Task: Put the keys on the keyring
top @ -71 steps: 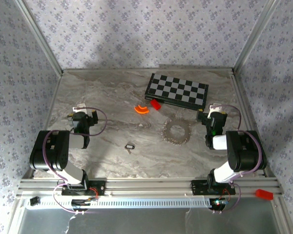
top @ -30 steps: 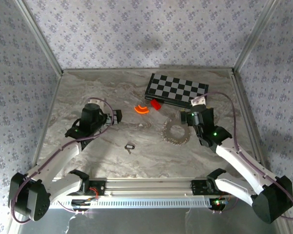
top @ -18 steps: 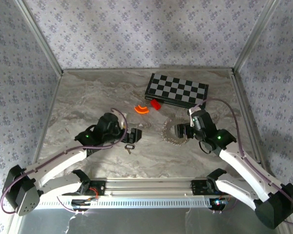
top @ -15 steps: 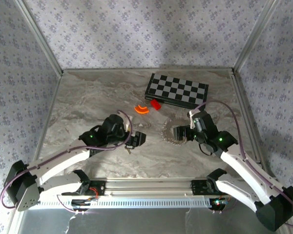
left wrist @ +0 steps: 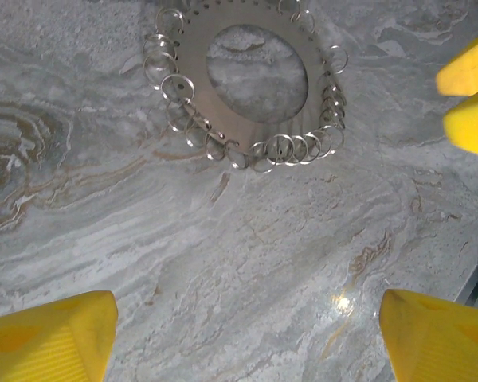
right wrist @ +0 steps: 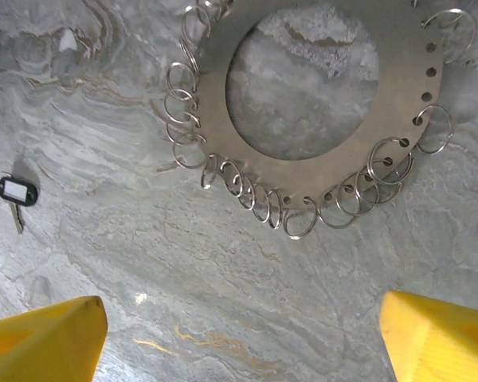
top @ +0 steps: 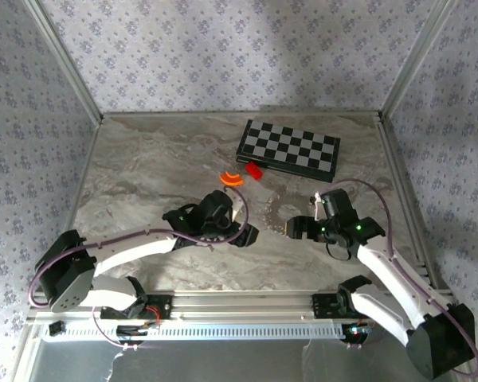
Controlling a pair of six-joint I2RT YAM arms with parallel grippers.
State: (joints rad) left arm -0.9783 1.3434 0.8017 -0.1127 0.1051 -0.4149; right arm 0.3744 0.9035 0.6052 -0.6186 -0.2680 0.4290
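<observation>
I am hovering my left pincer (left wrist: 247, 342) and right pincer (right wrist: 243, 342), both spread, near the ring-studded metal disc (right wrist: 303, 179); the key (right wrist: 17, 193) is lying apart on the table (right wrist: 183, 270).

Table (top: 143, 159) grey-marbled, board (top: 288, 149) chequered black-and-white, block (top: 254, 170) red, arc (top: 232, 178) orange, fingers (left wrist: 48, 342) yellow.

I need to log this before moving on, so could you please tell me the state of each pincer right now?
Left pincer: open, holding nothing.
Right pincer: open, holding nothing.
</observation>
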